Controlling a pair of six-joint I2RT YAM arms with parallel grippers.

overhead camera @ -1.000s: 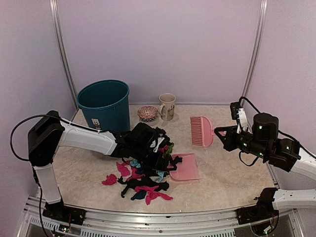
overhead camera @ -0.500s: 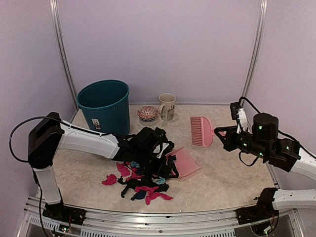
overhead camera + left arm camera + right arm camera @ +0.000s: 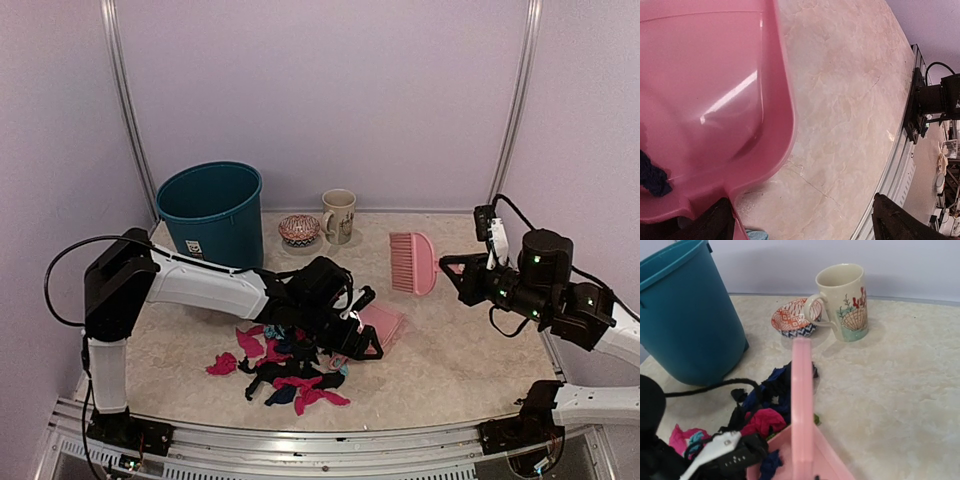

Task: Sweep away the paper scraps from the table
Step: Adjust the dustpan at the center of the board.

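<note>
The paper scraps [image 3: 290, 378], black, navy, magenta and teal, lie heaped on the table [image 3: 450, 360] at front centre. My left gripper [image 3: 362, 322] reaches over the heap, jaws wide open. The pink dustpan [image 3: 383, 325] lies about flat on the table against one finger. The left wrist view shows the dustpan [image 3: 705, 100] with a navy scrap [image 3: 652, 175] in it and bare table between the fingers [image 3: 715, 222]. My right gripper [image 3: 452, 268] is shut on the handle of the pink brush [image 3: 412, 262], held above the table at the right. The right wrist view shows the brush [image 3: 802, 400] edge-on over the scraps [image 3: 762, 420].
A teal bin [image 3: 212, 212] stands at back left, with a patterned bowl [image 3: 299, 230] and a mug [image 3: 339, 216] to its right. A metal rail [image 3: 300, 435] runs along the table's front edge. The left arm's black cable [image 3: 705, 387] trails by the bin [image 3: 685, 315].
My left gripper has pushed right and the dustpan has shifted and turned a little. The right arm with the brush has drifted slightly right.
</note>
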